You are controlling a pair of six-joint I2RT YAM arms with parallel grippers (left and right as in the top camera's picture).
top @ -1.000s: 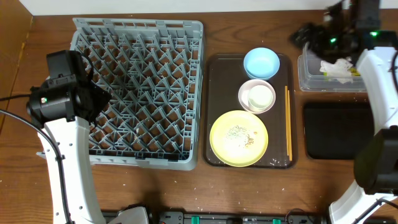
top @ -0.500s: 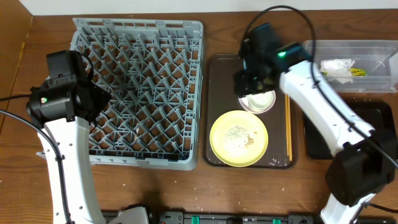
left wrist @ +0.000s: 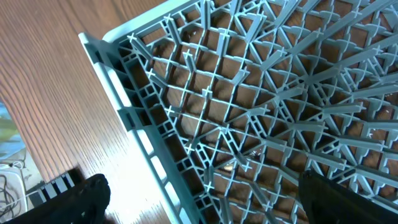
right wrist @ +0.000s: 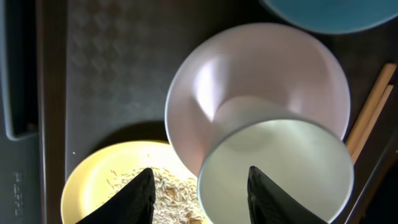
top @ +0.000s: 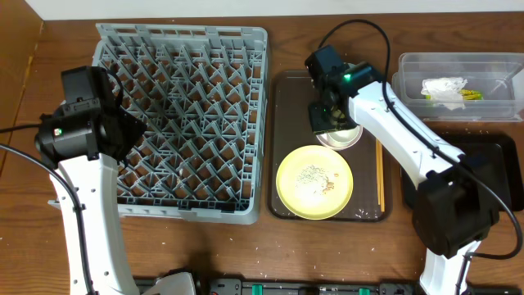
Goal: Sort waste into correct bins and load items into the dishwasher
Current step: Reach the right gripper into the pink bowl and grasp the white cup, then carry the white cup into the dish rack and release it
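Note:
My right gripper (right wrist: 202,196) hangs low over the pinkish-white bowl (right wrist: 249,74) and the small white cup (right wrist: 280,174) standing in it. The jaws are open. One finger (right wrist: 134,196) is above the rice crumbs (right wrist: 171,186) on the yellow plate (right wrist: 93,186); the other sits over the cup's mouth. The light blue bowl (right wrist: 323,12) lies just beyond. Chopsticks (top: 380,172) rest along the serving tray's right side. The wrapper (top: 444,88) lies in the clear tub (top: 458,61). My left gripper (left wrist: 205,205) is open over the edge of the grey dish rack (top: 184,123).
The dark brown serving tray (top: 286,123) holds the dishes, between the rack and the bins. The shallow black tray (top: 499,164) sits at the right, below the clear tub. My right arm (top: 401,139) reaches across the brown tray's right side.
My right arm has swung left from the clear tub to above the bowl and cup, its jaws narrowing. The wrapper stays in the tub. The left arm is still.

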